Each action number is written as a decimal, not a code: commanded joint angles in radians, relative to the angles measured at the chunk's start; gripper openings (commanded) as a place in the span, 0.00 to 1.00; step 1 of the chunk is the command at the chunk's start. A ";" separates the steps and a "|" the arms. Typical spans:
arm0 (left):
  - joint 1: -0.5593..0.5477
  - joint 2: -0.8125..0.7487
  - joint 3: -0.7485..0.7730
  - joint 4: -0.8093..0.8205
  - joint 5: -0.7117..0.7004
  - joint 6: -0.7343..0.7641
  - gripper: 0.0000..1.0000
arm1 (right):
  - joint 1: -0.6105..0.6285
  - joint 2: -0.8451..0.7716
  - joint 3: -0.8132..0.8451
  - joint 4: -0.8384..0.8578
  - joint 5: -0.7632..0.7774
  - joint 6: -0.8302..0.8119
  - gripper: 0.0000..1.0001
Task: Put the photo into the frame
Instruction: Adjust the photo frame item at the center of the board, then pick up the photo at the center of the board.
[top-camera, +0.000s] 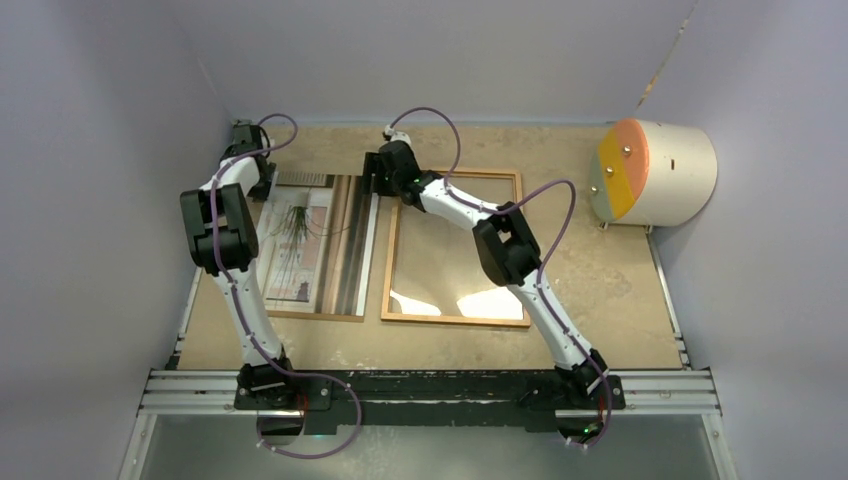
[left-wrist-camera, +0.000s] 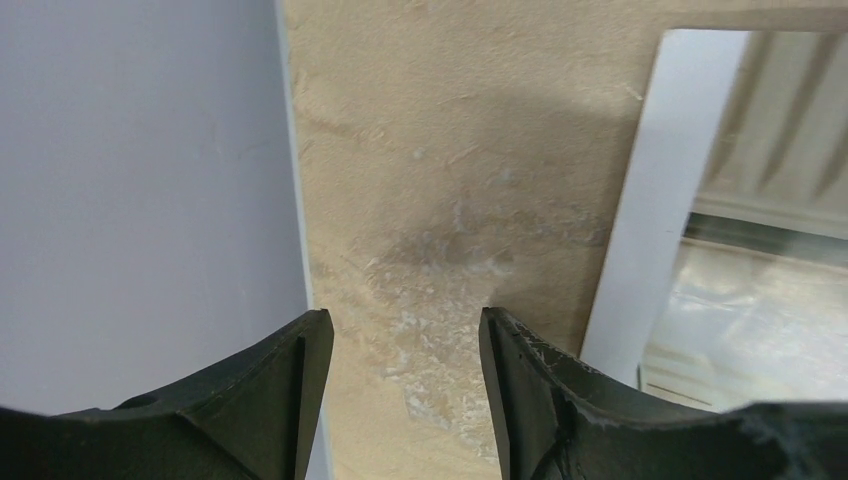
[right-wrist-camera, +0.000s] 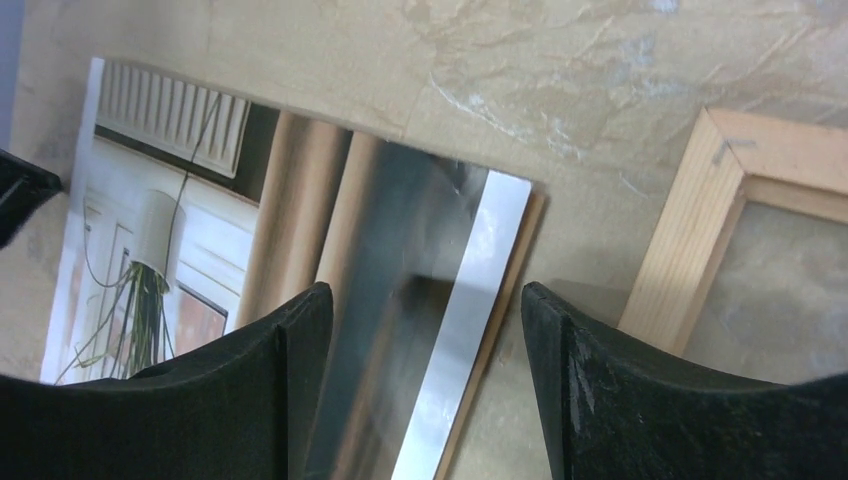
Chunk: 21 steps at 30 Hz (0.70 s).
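Right tool (right-wrist-camera: 425, 300) hangs with its fingers spread and empty over the far right corner of the photo (right-wrist-camera: 200, 230), straddling the print's pale edge strip and touching nothing that can be made out. Left tool (left-wrist-camera: 405, 325), likewise spread and holding nothing, hovers above bare tabletop (left-wrist-camera: 430, 150) just outside the photo's far left corner, the white border showing to one side of its fingers. From above, the photo lies face up on the left half of the tabletop, resting on a brown board (right-wrist-camera: 505, 300) whose edge peeps out along its right side. Its long axis runs from the arms' bases toward the back wall. Just beside it to the right, parallel and separated by a narrow strip of tabletop, lies the frame (right-wrist-camera: 690, 240), its opening showing the tabletop and some glare. The print must therefore travel sideways to the right, with no turn, to reach the frame. Judging by position, the right tool is the nearer to both the gap and the frame, while the left tool guards the outer edge.
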 joint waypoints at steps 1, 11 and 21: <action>-0.003 0.014 0.000 -0.064 0.163 -0.030 0.59 | -0.012 0.029 0.036 0.074 -0.020 -0.015 0.71; -0.008 -0.002 -0.088 -0.006 0.159 0.031 0.56 | -0.012 0.023 0.014 0.192 0.000 -0.060 0.69; -0.016 -0.008 -0.102 0.002 0.127 0.050 0.56 | -0.023 0.065 0.060 0.187 0.060 -0.099 0.71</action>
